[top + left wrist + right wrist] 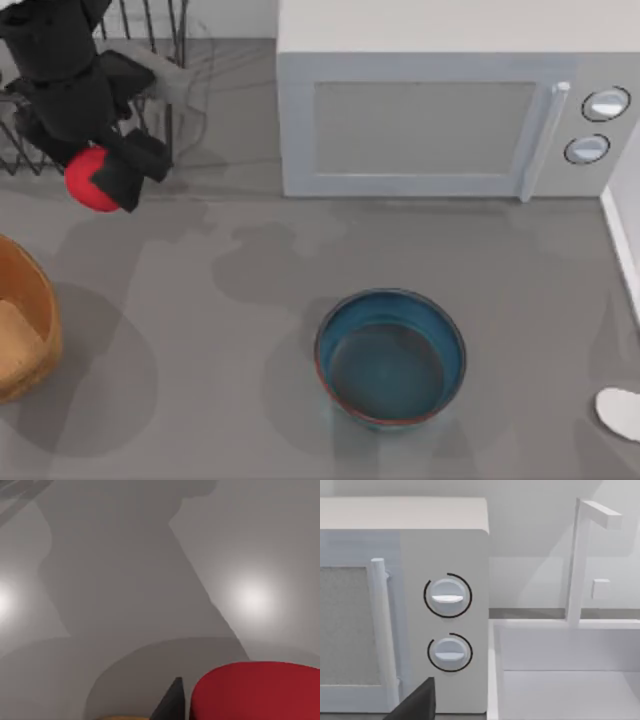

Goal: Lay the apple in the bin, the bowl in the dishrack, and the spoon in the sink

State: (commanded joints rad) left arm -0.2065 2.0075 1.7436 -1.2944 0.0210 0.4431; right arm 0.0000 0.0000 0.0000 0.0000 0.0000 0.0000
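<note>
My left gripper (100, 172) is shut on the bright-red apple (82, 188), held above the table just in front of the black wire dishrack (150, 40) and behind the wood-coloured bin (22, 335) at the left edge. In the left wrist view the apple (260, 692) sits beside one dark finger (170, 705), over the grey tabletop. The teal bowl (390, 358) stands upright near the front middle. The white spoon (620, 412) lies at the front right edge. The white sink (570, 680) with its faucet is at the right, beside the microwave.
A grey microwave (430, 120) takes up the back of the table, with two dials (447, 597) on its right side. A dark part of my right gripper (415, 705) faces the microwave and the sink. Open tabletop lies between bin and bowl.
</note>
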